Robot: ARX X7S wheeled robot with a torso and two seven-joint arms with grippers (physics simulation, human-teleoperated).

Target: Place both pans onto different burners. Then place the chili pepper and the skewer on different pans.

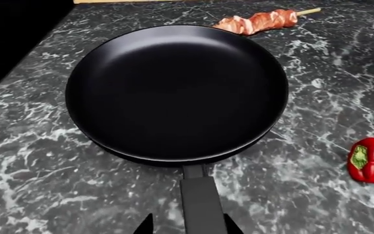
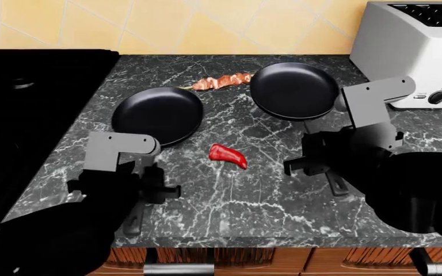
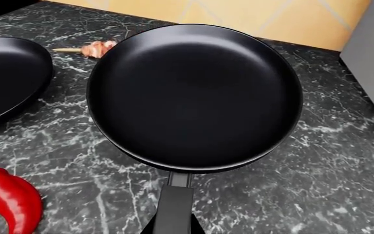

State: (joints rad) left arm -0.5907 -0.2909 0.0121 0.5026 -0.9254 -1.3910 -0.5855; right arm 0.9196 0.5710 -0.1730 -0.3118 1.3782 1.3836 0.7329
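Two black pans sit on the marble counter. The left pan (image 2: pixel 157 112) (image 1: pixel 174 90) has its handle (image 1: pixel 202 204) between my left gripper's (image 1: pixel 189 222) fingers, which stand open with a gap on one side. The right pan (image 2: pixel 294 89) (image 3: pixel 194 95) has its handle (image 3: pixel 174 204) pinched by my right gripper (image 3: pixel 172 225), which is shut on it. The skewer (image 2: pixel 221 81) (image 1: pixel 260 21) lies behind and between the pans. In front, between them, lies the red chili pepper (image 2: pixel 229 155) (image 3: pixel 8 197) (image 1: pixel 371 160). The stove (image 2: pixel 37 109) is at the left, its burners barely discernible in the dark.
A silver toaster (image 2: pixel 416 49) stands at the back right, close to the right pan. A tiled wall runs behind the counter (image 2: pixel 244 195). Wooden drawers sit below its front edge.
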